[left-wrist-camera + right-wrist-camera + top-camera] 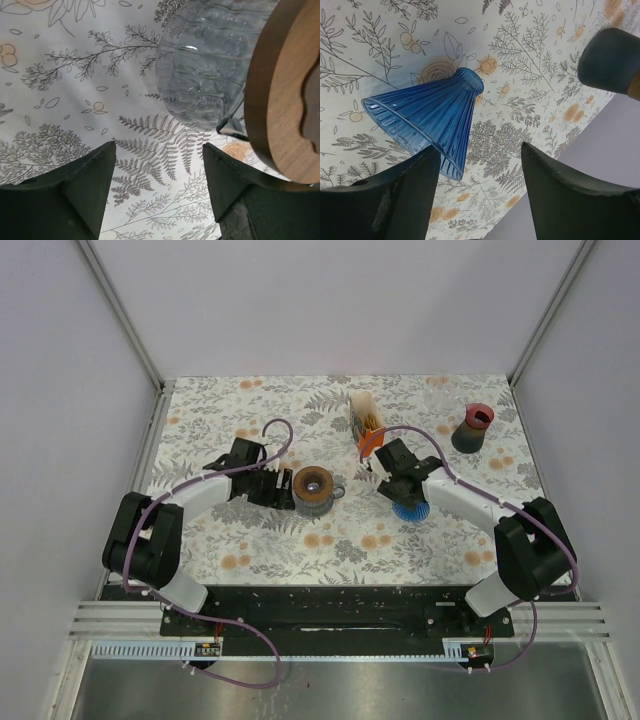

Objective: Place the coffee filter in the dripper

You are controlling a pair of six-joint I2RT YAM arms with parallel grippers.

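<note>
Two grippers, both with jaws spread and nothing pinched between them. The left gripper (158, 157) hangs low over the flowered tablecloth (65, 75), and between its dark fingers (85, 190) only a printed fern shows. Just past them stands the glass dripper (200, 75), clear and ribbed, ringed by a wooden collar (285, 100) that fills the right edge of the left wrist view. From above, that dripper sits near the middle of the table with the left gripper just beside it on its left; whether a finger touches it I cannot tell.

The right gripper (479, 155) stands open over the cloth too. A blue ribbed cone (427, 117) lies on its side there, wide mouth toward the lower left of the wrist view. Its rim runs behind one finger, so contact cannot be judged.

An open pale box with an orange front stands on the far side of the right gripper, apart from the glass dripper. A dark cup (473, 427) with a red rim sits toward the far right corner, well apart from both grippers.

Each arm reaches in from its base at the near edge, a purple cable (283, 430) looping over it
</note>
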